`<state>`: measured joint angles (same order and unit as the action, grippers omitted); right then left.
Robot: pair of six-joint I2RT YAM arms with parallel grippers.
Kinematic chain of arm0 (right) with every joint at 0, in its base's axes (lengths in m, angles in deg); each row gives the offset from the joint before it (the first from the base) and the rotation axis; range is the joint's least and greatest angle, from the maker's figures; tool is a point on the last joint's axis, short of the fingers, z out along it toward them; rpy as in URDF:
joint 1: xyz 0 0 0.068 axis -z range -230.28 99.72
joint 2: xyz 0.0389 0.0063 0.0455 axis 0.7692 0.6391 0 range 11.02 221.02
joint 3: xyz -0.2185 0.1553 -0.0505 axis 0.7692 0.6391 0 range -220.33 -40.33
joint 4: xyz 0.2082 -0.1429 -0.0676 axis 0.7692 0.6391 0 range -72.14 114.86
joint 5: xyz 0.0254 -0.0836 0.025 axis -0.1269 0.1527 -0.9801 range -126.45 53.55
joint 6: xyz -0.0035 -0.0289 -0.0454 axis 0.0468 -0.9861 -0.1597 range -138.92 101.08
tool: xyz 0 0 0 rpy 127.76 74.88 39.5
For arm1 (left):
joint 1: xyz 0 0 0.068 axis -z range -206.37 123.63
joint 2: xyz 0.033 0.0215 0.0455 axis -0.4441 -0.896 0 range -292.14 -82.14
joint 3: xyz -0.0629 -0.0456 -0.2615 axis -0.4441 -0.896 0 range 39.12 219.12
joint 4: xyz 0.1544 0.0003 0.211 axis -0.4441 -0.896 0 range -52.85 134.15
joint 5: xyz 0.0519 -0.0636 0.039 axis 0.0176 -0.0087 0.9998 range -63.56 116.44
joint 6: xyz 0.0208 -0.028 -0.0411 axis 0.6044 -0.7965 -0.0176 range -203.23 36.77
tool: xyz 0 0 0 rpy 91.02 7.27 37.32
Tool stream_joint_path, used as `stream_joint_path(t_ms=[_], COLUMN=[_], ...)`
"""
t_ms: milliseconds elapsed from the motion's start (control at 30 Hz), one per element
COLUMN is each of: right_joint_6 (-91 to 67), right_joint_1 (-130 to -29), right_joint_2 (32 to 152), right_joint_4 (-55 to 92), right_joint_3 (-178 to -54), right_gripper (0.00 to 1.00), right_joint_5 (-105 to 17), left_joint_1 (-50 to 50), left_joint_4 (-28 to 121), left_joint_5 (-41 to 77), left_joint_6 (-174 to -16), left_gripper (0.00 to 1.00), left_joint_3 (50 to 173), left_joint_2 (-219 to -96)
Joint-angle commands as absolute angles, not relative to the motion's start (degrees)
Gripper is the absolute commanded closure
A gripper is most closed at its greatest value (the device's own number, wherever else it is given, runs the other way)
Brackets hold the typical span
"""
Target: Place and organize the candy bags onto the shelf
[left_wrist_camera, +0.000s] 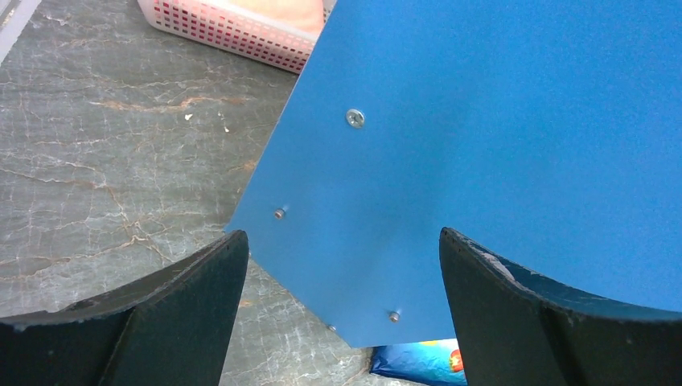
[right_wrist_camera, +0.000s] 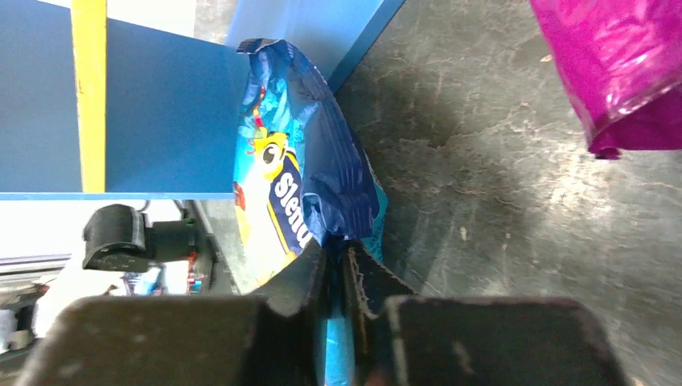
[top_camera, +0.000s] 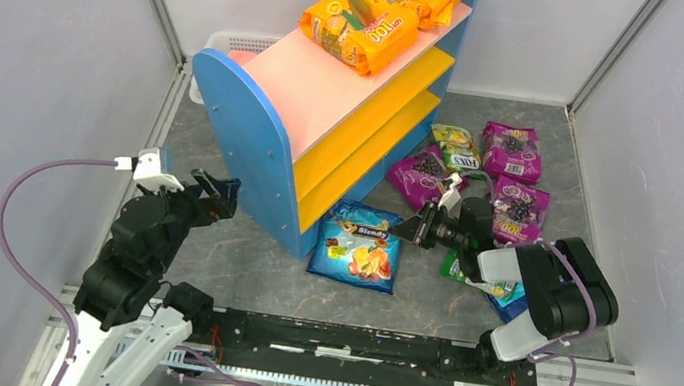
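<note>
- Blue candy bag [top_camera: 358, 246]: you will find it low on the table [top_camera: 238, 259], just in front of the shelf [top_camera: 332, 91] at its near end. Its left edge is against the blue side panel [left_wrist_camera: 482, 121]. It is not on the shelf.
- Right end effector [right_wrist_camera: 338, 257]: your fingers are pressed almost together, pinching the right-hand edge of the blue candy bag. The right wrist view shows the foil caught between them. You cannot tell from these views whether the bag is lifted clear of the table.
- Left end effector [left_wrist_camera: 342, 237]: your fingers are spread wide and hold nothing. The outer face of the blue side panel is just ahead of them. Contact with it cannot be confirmed.
- Shelf: it stands upright, with a pink top board and two yellow inner boards.
- Orange candy bags [top_camera: 359, 26]: two lie on the pink top board toward its far end, close together.
- Purple candy bags [top_camera: 511, 151]: three lie on the table to the right of the shelf. A green-and-yellow candy bag [top_camera: 456, 146] lies among them.
- Further bags [top_camera: 457, 267]: a green one and a blue one lie on the table beneath your right arm, largely hidden by it.
- White basket [top_camera: 238, 40]: it sits behind the shelf, at the far left by the wall.
</note>
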<state>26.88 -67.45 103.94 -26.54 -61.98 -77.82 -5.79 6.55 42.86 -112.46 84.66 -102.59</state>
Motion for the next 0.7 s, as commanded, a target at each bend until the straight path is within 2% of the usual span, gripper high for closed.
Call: stream_joint_path(t_ms=[0, 67, 167, 300, 500, 667], right_joint_6=[19.44, 15.37, 8.1, -3.55, -12.32, -15.82], right_joint_1=[-67.56, -67.58, -67.5, -67.47, -67.56, -67.56], right_joint_2=[96.75, 93.66, 89.2, 87.34, 96.52, 111.53], right_joint_4=[-15.2, -6.63, 5.27, 23.98, 37.44, 38.82], right_joint_3=[-64.36, -66.59, -70.09, -80.92, -101.68, -121.61], right_gripper=[0.92, 1.0, 1.0, 1.0, 0.99, 0.87], right_joint_5=[-73.19, -71.21, -67.53, -59.49, -53.01, -53.9], left_joint_1=[-6.24, -6.24, -6.26, -6.26, -6.27, -6.24], left_joint_4=[7.24, 7.19, 7.18, 7.22, 7.31, 7.29], left_joint_5=[43.76, 43.75, 43.88, 43.82, 43.28, 42.72], left_joint_6=[-111.35, -111.35, -111.44, -111.44, -111.44, -111.22], left_gripper=[0.06, 0.06, 0.06, 0.06, 0.06, 0.06], left_joint_3=[85.09, 85.09, 85.1, 85.05, 85.09, 85.18], left_joint_2=[-101.41, -100.94, -100.15, -100.03, -100.54, -101.21])
